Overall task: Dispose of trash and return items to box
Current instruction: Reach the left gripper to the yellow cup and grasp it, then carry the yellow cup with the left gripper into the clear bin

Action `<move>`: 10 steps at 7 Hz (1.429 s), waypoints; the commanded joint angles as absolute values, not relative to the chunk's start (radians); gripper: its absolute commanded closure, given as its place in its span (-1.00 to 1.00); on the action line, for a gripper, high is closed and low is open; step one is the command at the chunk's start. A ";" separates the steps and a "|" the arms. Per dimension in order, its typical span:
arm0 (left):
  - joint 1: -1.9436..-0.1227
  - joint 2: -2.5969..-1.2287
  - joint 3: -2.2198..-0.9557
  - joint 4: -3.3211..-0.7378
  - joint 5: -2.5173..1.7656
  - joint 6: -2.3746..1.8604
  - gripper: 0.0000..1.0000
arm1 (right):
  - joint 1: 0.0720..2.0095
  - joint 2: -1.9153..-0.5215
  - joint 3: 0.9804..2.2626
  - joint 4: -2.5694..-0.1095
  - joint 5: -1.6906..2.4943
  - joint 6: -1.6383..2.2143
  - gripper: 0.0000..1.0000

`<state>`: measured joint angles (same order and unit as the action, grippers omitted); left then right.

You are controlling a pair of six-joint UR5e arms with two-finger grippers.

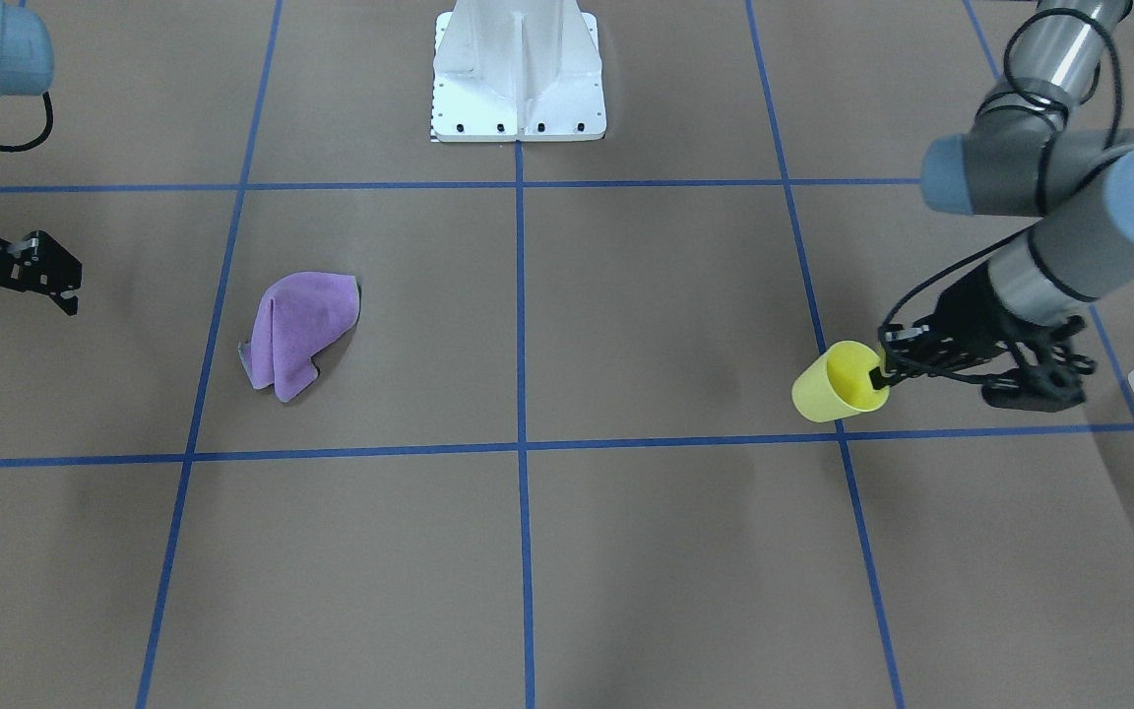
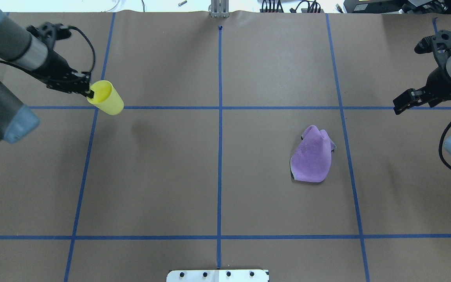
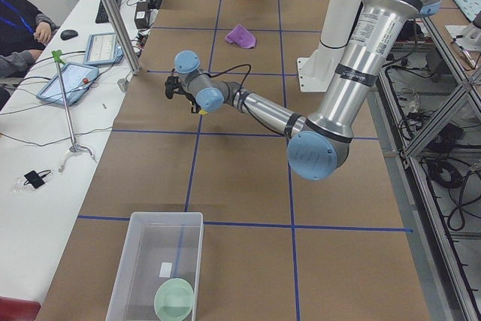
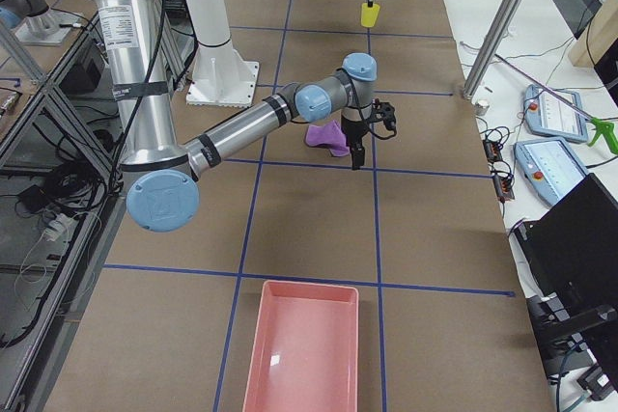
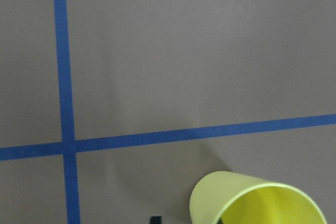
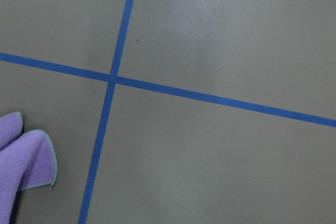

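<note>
yellow cup [image 1: 823, 392] hangs tilted above the table [image 2: 151, 184], rim pinched by my left claw [image 1: 884, 375]. mint bowl [image 3: 174, 300] sits in the box [image 3: 150, 242]. right claw [image 2: 398, 106]: spread wide open.

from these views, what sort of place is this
Most likely a robotics lab workcell: a brown table gridded with blue tape, the left gripper holding a yellow cup, and operator tablets on the side bench.

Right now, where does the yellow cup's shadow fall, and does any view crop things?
Overhead exterior: the yellow cup throws a soft shadow on the table, apart from it, toward lower right. Left wrist view: sharp, cup cropped at the bottom edge. Right wrist view: purple cloth cropped at the left edge.
</note>
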<state>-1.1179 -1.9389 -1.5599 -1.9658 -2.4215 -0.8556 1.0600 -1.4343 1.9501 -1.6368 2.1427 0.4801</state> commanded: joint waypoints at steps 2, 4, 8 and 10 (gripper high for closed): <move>-1.468 -1.900 -1.453 -1.683 -2.461 -0.307 1.00 | 1.060 -1.434 1.950 -1.637 2.141 0.480 -1.00; -1.587 -1.919 -1.315 -1.626 -2.355 -0.061 1.00 | 1.060 -1.434 1.948 -1.637 2.143 0.480 -1.00; -1.612 -1.965 -0.834 -1.927 -2.342 -0.059 1.00 | 1.060 -1.434 1.948 -1.637 2.143 0.479 -1.00; -1.577 -1.988 -0.714 -2.088 -2.341 -0.156 1.00 | 1.060 -1.434 1.948 -1.637 2.141 0.480 -1.00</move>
<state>-1.5979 -1.9702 -0.7995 -1.9892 -2.3415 -0.1123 1.0600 -1.4343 1.9486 -1.6367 2.1425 0.4796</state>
